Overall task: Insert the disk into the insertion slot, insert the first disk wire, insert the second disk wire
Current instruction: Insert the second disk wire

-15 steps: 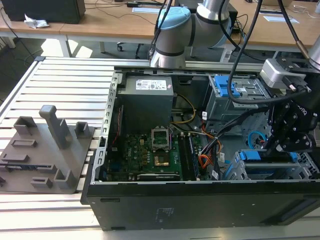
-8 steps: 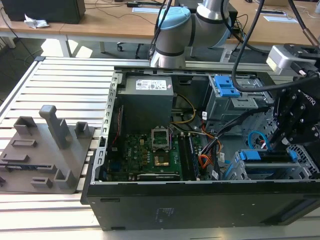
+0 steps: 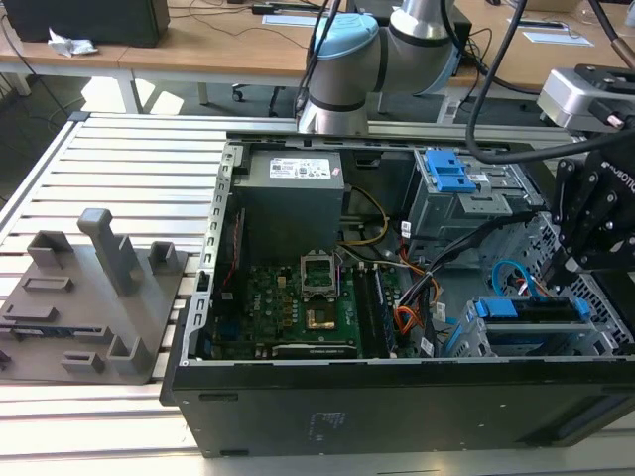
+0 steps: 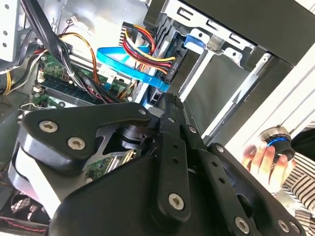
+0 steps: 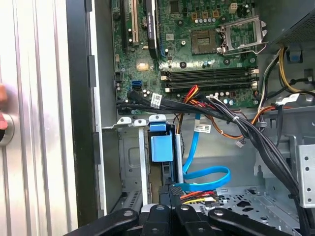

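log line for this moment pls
disk in insertion slot | gripper beside coloured wire plug | blue cable looped nearby

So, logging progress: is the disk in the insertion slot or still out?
In. The disk sits inside the insertion slot, its blue carrier level with the cage top, with the gripper over its connector end.

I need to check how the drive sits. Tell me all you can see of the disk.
The disk sits edge-on in the insertion slot, at the exterior view's lower right of the open case. Its bright blue plastic carrier frames a dark body. In the first wrist view a blue cable runs to its end.
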Tool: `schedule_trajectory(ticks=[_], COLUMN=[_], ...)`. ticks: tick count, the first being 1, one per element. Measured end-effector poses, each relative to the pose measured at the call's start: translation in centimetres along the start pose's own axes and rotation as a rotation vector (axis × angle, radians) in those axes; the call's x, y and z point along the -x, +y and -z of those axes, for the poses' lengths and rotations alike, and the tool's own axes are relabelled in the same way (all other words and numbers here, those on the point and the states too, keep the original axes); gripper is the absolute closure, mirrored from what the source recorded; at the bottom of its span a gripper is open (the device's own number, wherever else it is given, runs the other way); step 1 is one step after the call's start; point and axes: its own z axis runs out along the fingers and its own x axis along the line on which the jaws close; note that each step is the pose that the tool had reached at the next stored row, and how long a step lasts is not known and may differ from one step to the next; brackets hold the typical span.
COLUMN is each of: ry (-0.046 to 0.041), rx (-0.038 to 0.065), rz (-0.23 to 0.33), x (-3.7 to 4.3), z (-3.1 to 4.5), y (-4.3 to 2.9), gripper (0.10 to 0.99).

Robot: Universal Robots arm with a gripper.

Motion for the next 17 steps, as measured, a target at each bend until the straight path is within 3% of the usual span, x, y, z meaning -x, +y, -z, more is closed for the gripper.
schedule_trajectory(ticks=[6,9,12,17], ry=[0.0002,0.0,0.0,0.0], rx=[0.0,0.0,0.0,0.0], rz=[0.0,0.0,0.0,0.0], x=[-0.02,-0.07,-0.15,-0.16], z=[0.09,0.05,0.01,0.0], y=[0.2,0.8,1.85,1.95], gripper=[0.98,0.98,0.98,0.98])
